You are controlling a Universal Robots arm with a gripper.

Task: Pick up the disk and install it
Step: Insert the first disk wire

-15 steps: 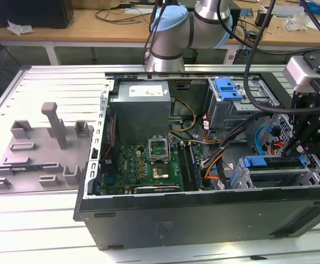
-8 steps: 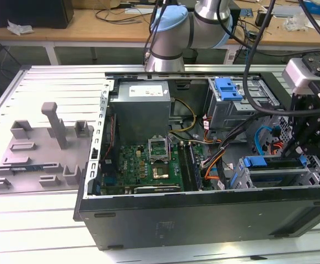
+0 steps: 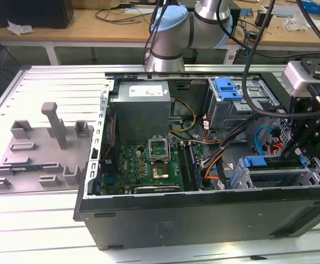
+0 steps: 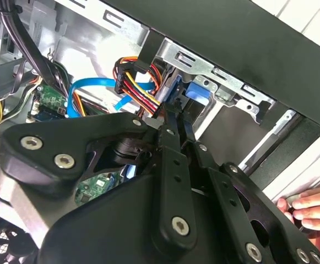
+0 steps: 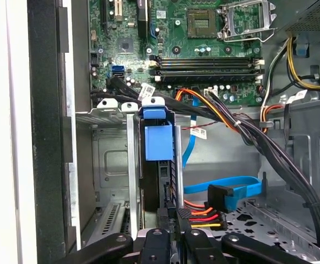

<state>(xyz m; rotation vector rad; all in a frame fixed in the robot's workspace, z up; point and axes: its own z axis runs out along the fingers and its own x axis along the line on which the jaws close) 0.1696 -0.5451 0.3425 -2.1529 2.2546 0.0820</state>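
A: Where is the disk (image 5: 158, 144) at this moment?

B: In the first wrist view it stands on edge in the drive bay (image 5: 111, 159) of the computer case (image 3: 204, 217), blue carrier showing at the top, between the grey metal rails. It looks seated or nearly so, though I judge that only from how deep it sits.

A: And the hand (image 5: 169, 234)?

B: Low over the bay, its fingers close together around the disk's near edge. Whether they are pinching the disk or just resting beside it, I can't tell.

A: What could go wrong?

B: The cable bundle (image 5: 204, 217), with its orange, red and yellow wires, lies just beside the fingers in the first wrist view. Any sideways drift of the hand could snag it or tug its plug. The blue data cable (image 5: 226, 187) curls near too.

A: Anything else?

B: If the disk is tilted between the rails, pushing would jam it. And in the second wrist view a person's fingers (image 4: 314, 206) rest by the table's edge, beyond the case, near the arm's linkage; that's a pinch risk if the arm swings that way.
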